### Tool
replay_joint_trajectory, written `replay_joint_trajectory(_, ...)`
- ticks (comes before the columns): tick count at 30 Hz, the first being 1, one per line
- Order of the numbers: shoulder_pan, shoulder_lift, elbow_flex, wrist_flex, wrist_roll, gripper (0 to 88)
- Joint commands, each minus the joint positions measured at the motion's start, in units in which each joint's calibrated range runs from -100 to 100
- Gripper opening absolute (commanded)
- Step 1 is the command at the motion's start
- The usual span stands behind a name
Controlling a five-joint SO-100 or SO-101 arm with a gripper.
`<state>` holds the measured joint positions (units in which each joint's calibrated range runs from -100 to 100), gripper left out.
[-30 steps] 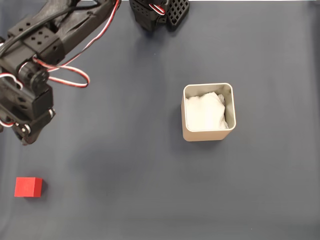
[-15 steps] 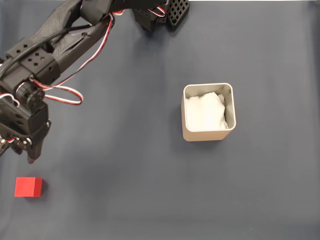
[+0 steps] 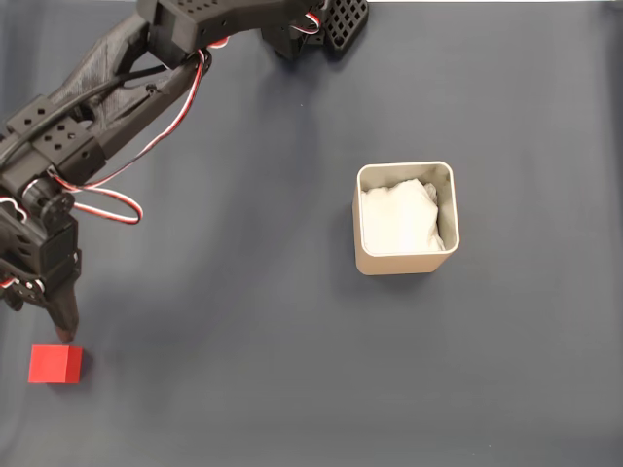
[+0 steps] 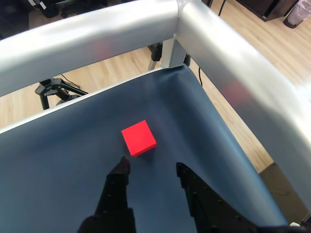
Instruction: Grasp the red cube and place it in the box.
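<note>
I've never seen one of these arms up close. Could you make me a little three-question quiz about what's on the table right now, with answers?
1. True or false: the red cube already lies inside the box.
2. In the wrist view, the gripper has its fingers: A) spread with a gap, B) clamped on the cube, C) hidden.
3. Fill in: the box holds white ____.

Key:
1. False; the cube sits on the dark mat near the fixed view's lower left, apart from the box.
2. A; the cube lies just beyond the fingertips, untouched.
3. Padding.
</note>
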<state>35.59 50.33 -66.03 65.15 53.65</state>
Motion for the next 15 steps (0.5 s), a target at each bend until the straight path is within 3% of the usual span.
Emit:
replay_joint_trajectory(1, 0.8, -0.1, -3.3, -3.6, 0.3, 31.2)
replay_joint_trajectory(15, 0.6, 3.3, -2.2, -10.8, 0.9, 38.3)
